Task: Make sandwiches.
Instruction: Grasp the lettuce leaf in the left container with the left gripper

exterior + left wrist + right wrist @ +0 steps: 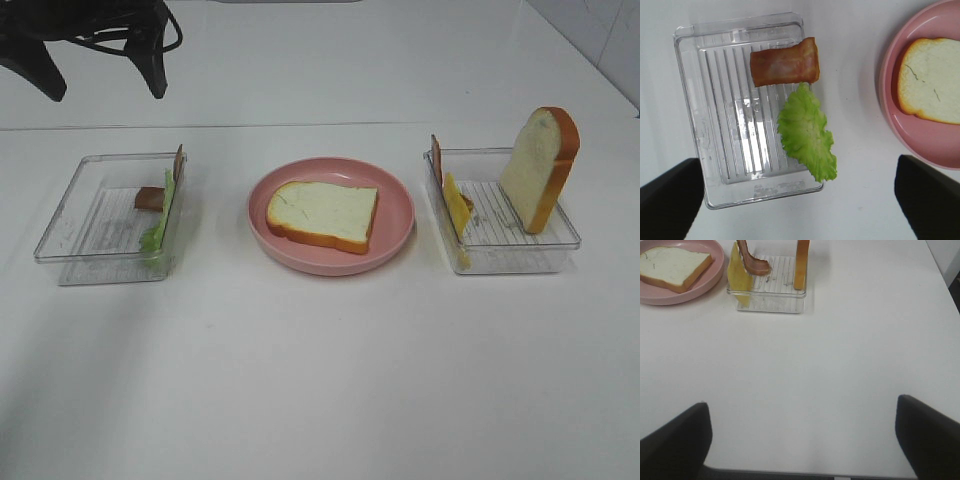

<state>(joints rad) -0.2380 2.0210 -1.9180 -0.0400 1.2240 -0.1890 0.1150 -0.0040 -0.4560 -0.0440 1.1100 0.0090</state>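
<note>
Left of the plate [397,215], pinch the lettuce [805,132] by its free edge, probably light, floppy and slippery, with left gripper [800,200] and right gripper [801,440] wide open, empty.

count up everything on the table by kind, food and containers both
bread slices: 2
bacon strips: 2
lettuce leaf: 1
cheese slice: 1
clear trays: 2
pink plate: 1
total: 9
</note>
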